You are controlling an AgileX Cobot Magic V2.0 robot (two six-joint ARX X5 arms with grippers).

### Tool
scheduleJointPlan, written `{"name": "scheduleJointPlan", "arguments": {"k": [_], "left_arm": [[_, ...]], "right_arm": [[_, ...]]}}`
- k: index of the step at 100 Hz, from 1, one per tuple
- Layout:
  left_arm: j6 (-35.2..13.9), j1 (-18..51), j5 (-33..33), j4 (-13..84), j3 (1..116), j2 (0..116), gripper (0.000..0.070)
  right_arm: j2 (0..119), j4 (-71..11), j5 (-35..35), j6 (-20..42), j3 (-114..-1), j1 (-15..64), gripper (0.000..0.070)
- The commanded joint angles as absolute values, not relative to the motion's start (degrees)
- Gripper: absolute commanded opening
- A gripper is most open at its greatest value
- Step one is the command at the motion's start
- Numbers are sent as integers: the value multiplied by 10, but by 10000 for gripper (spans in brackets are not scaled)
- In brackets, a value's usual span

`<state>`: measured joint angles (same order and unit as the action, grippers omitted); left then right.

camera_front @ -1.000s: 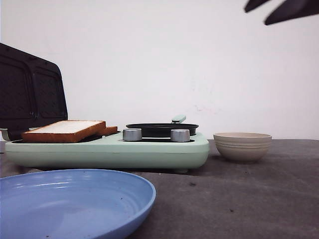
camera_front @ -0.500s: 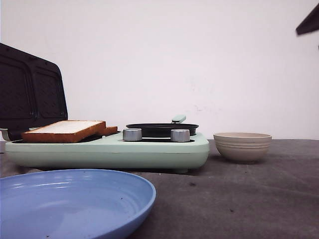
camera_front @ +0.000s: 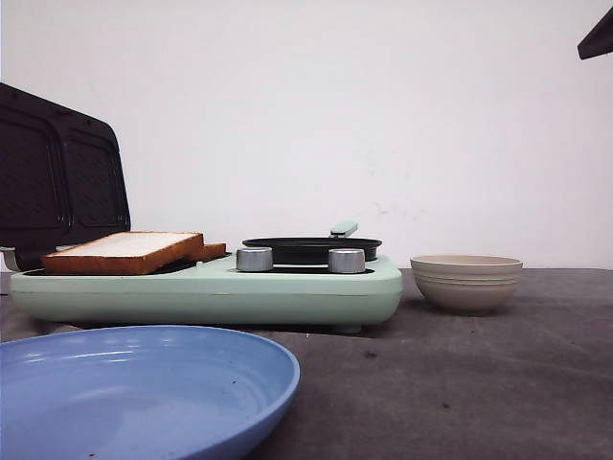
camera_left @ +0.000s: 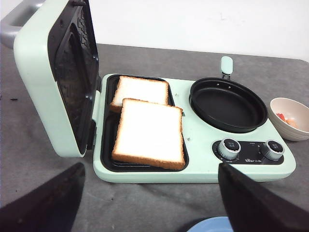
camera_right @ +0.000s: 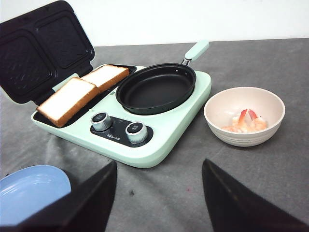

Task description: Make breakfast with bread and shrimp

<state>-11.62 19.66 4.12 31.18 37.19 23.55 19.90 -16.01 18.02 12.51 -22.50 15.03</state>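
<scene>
We see a grey table (camera_front: 460,383) before a white wall (camera_front: 383,115), bearing a blue plate (camera_front: 144,383), shrimp bowl (camera_right: 244,116) and bread (camera_left: 149,130); both jaws are released.

Mint-green cooker (camera_front: 206,287) on dark table (camera_front: 460,383), at nine to ten o'clock. Black ridged lid (camera_front: 57,172) raised at its ten o'clock end. Bread (camera_front: 124,251) lying on hot plate below lid, second slice partly hidden behind. Black pan (camera_front: 311,249) at centre, behind two silver knobs (camera_front: 254,259). Beige bowl (camera_front: 466,281) at three o'clock, near cooker. Blue plate (camera_front: 134,388) at seven o'clock. Dark tip of right gripper (camera_front: 599,40) at two o'clock corner.
</scene>
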Motion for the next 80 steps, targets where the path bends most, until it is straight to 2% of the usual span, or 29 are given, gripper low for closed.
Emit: {"name": "scheduleJointPlan", "arguments": {"k": [1, 38, 50, 80], "left_arm": [[-138, 199, 40, 309, 375, 237, 472], [-279, 197, 14, 274, 405, 244, 471], [-293, 185, 13, 274, 443, 260, 470], [-281, 107, 3, 279, 555, 342, 471]], "right_arm": [[200, -155, 182, 134, -225, 152, 335], [200, -164, 182, 136, -225, 152, 335], [201, -168, 182, 136, -225, 152, 335], [201, -168, 196, 136, -225, 152, 335]]}}
